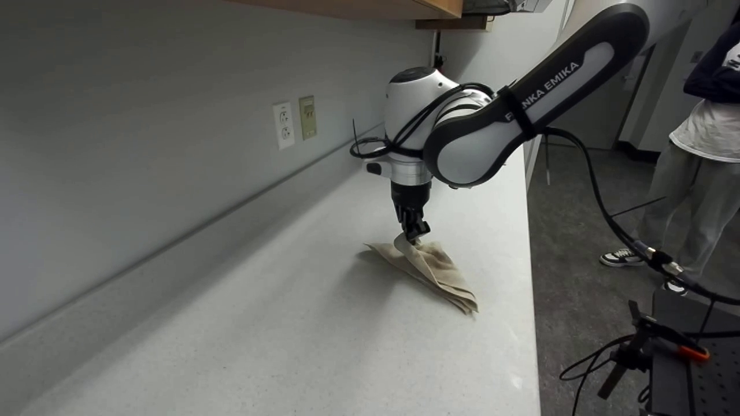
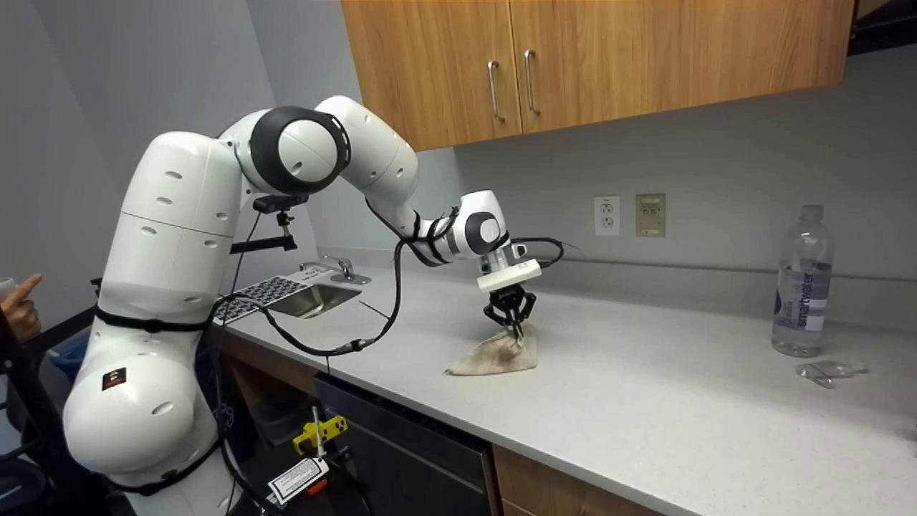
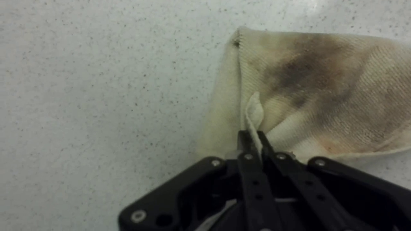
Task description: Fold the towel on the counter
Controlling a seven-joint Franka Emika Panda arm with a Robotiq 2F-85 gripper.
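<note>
The beige towel (image 1: pixel 445 271) lies in layers on the pale counter (image 1: pixel 277 346), forming a rough triangle in both exterior views. Dark brown stains mark the towel (image 3: pixel 321 70) in the wrist view. My gripper (image 3: pixel 252 138) points down and is shut on a pinched edge of the cloth, a thin fold of which sticks up between the fingertips. Around the gripper (image 2: pixel 516 330) the fabric is drawn up a little, while the rest of it lies on the counter. Part of the towel is hidden beneath the fingers.
A water bottle (image 2: pixel 802 287) and a small clear plastic item (image 2: pixel 827 371) sit toward the counter's far end from the sink (image 2: pixel 315 301). The wall with an outlet (image 1: pixel 284 126) runs along the back. Wooden cabinets (image 2: pixel 609 64) hang above. A person (image 1: pixel 708 150) stands beyond the counter's front edge.
</note>
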